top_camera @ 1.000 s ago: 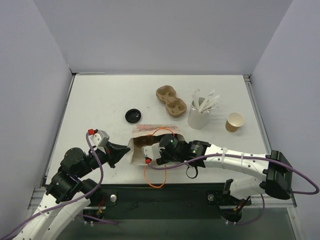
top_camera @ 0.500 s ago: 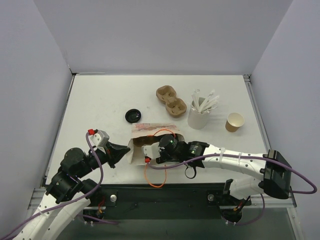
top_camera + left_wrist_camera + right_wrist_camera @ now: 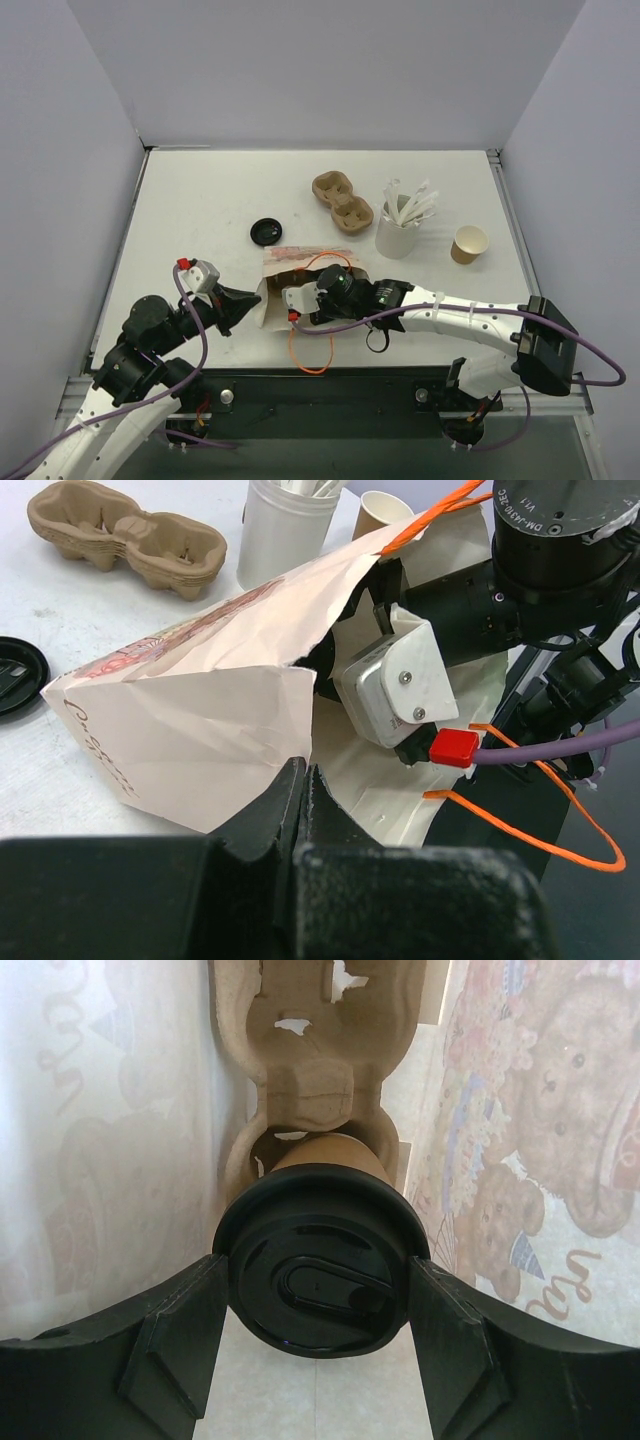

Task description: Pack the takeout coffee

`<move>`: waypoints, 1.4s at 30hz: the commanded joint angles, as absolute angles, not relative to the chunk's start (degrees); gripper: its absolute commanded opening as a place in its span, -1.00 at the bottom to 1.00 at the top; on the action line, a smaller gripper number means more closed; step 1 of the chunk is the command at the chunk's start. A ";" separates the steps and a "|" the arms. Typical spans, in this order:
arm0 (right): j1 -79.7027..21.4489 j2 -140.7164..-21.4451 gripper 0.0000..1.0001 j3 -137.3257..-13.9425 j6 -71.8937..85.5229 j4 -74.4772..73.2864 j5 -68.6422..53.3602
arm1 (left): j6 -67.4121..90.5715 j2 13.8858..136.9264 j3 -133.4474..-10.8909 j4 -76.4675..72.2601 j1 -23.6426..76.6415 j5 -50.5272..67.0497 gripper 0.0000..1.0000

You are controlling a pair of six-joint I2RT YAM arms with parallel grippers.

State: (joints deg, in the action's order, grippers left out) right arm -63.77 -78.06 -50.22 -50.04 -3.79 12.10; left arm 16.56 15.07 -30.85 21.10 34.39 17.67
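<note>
- The right gripper point(image 3: 318, 1295) is now pushed slightly deeper into the paper bag point(image 3: 200, 730) than a second ago; nothing else is shifted.
- Its jaws are spread wide and pressed against the lidded takeout coffee point(image 3: 320, 1260), which is seated in a carrier point(image 3: 300, 1080) inside the bag; packing is judged nearly done.
- The bag's mouth edge is pinched by the fully closed left gripper point(image 3: 303, 780).
- An open kraft cup point(image 3: 469, 243) is left well outside the bag.

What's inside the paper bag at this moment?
The right tool reaches into the paper bag, gripping a black-lidded brown cup seated in a moulded carrier. What the cup holds is covered, and the carrier blocks the bag's far end.
</note>
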 commanded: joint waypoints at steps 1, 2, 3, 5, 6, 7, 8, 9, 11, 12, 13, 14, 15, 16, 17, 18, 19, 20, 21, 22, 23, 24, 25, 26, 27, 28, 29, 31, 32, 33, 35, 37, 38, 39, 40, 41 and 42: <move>-63.28 -78.40 -0.21 -50.89 -50.54 -4.30 11.86 | 16.96 15.38 -31.11 17.84 34.19 18.11 -1.00; -63.28 -78.57 -0.21 -51.76 -50.28 -4.74 12.65 | 16.79 15.47 -31.11 17.93 34.19 18.11 -1.00; -63.19 -78.40 -0.21 -52.20 -50.10 -5.01 13.09 | 16.70 15.56 -31.29 17.93 34.19 18.19 -1.00; -62.84 -77.61 -0.21 -53.08 -48.96 -5.27 12.83 | 16.70 15.65 -31.38 17.93 34.19 18.02 -1.00; -62.58 -77.52 -0.21 -54.39 -48.69 -6.40 12.83 | 16.79 15.64 -31.29 17.76 34.19 17.93 -1.00; -62.58 -77.43 -0.22 -55.01 -48.52 -7.11 12.75 | 16.79 15.73 -31.29 17.58 34.19 17.93 -1.00; -62.58 -77.26 -0.22 -55.72 -47.99 -8.34 12.66 | 16.79 15.73 -31.20 17.58 34.19 18.10 -1.00; -62.58 -77.08 -0.22 -56.77 -47.90 -8.70 12.48 | 16.79 15.91 -31.11 17.40 34.19 18.02 -1.00; -62.58 -76.73 -0.22 -57.91 -47.55 -10.27 12.22 | 16.79 15.82 -30.94 17.32 34.19 18.19 -1.00; -62.58 -76.64 -0.22 -58.35 -46.94 -10.63 12.13 | 16.79 15.73 -30.85 17.23 34.19 18.37 -1.00; -62.58 -76.03 -0.22 -58.97 -46.93 -11.07 11.87 | 16.70 15.73 -30.76 17.05 34.19 18.37 -1.00; -62.58 -75.85 -0.23 -58.97 -46.93 -11.68 10.91 | 16.61 15.56 -30.67 17.05 34.19 18.28 -1.00; -62.67 -75.59 -0.23 -58.89 -46.93 -12.04 10.38 | 16.61 15.47 -30.50 16.79 34.19 18.37 -1.00; -62.75 -74.98 -0.23 -58.80 -46.85 -12.30 9.76 | 16.61 15.21 -30.41 16.70 34.19 18.46 -1.00; -63.01 -74.54 -0.23 -58.80 -46.85 -12.65 9.06 | 16.52 15.21 -30.32 16.70 34.19 18.63 -1.00; -63.19 -74.27 -0.23 -58.80 -46.67 -12.66 7.40 | 16.52 15.03 -30.32 16.61 34.19 19.07 -1.00; -63.28 -73.92 -0.23 -58.97 -46.41 -12.74 6.60 | 16.52 15.03 -30.24 16.70 34.19 19.07 -1.00; -63.37 -74.00 -0.23 -59.15 -46.32 -13.96 5.90 | 16.52 15.03 -30.15 16.70 34.19 19.16 -1.00; -63.63 -74.00 -0.24 -59.32 -46.23 -14.50 5.45 | 16.52 14.86 -30.15 16.70 34.19 19.25 -1.00; -63.89 -73.92 -0.24 -59.24 -46.06 -14.68 5.36 | 16.52 14.77 -29.97 16.70 34.19 19.34 -1.00; -64.42 -73.74 -0.24 -59.15 -45.97 -14.68 5.27 | 16.52 14.68 -29.97 16.70 34.19 19.34 -1.00; -64.68 -73.83 -0.24 -59.15 -45.79 -14.68 4.84 | 16.70 14.50 -29.88 16.70 34.19 19.34 -1.00; -64.95 -73.74 -0.24 -59.24 -45.18 -14.59 4.57 | 16.79 14.50 -29.88 16.70 34.19 19.34 -1.00; -65.73 -73.91 -0.24 -59.33 -45.09 -14.68 4.31 | 16.87 14.59 -29.80 16.70 34.19 19.42 -1.00; -66.18 -74.00 -0.24 -59.33 -45.00 -14.68 4.22 | 16.87 14.50 -29.79 16.70 34.19 19.42 -1.00; -66.44 -74.35 -0.24 -59.24 -44.91 -14.50 4.31 | 16.96 14.50 -29.88 16.79 34.19 19.51 -1.00; -66.88 -74.62 -0.25 -58.89 -44.48 -13.89 4.39 | 16.88 14.50 -29.88 16.79 34.19 19.51 -1.00; -67.94 -75.23 -0.25 -58.28 -44.12 -12.31 4.66 | 16.88 14.50 -29.97 16.96 34.19 19.42 -1.00; -68.20 -75.58 -0.25 -58.10 -44.12 -11.09 5.35 | 16.87 14.59 -30.06 17.14 34.19 19.42 -1.00; -68.73 -76.63 -0.25 -57.57 -44.21 -10.20 6.23 | 16.96 14.59 -30.15 17.23 34.19 19.42 -1.00; -69.08 -77.52 -0.25 -56.87 -44.30 -7.22 9.13 | 17.14 14.68 -30.23 17.49 34.19 19.34 -1.00; -68.99 -79.00 -0.26 -55.90 -44.82 -5.11 10.28 | 17.66 14.59 -30.23 17.58 34.19 19.34 -1.00; -68.99 -79.45 -0.26 -55.46 -45.00 -4.14 11.59 | 17.75 14.59 -30.23 17.67 34.19 19.42 -1.00; -68.99 -80.24 -0.26 -54.94 -45.35 -3.26 12.21 | 17.84 14.50 -30.23 17.75 34.19 19.34 -1.00; -68.91 -80.68 -0.26 -54.58 -45.61 -1.77 12.91 | 18.10 14.41 -30.23 17.84 34.19 19.34 -1.00; -68.73 -81.03 -0.26 -54.32 -45.70 -1.15 13.79 | 18.19 14.50 -30.23 18.02 34.19 19.34 -1.00; -68.64 -81.56 -0.27 -54.14 -45.70 -0.88 14.06 | 18.19 14.33 -30.23 18.10 34.19 19.25 -1.00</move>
State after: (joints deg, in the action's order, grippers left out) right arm -68.82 -79.72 -55.77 -45.17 -5.48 9.52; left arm 17.23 15.05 -29.61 19.77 34.39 18.31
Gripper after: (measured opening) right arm 0.666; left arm 0.023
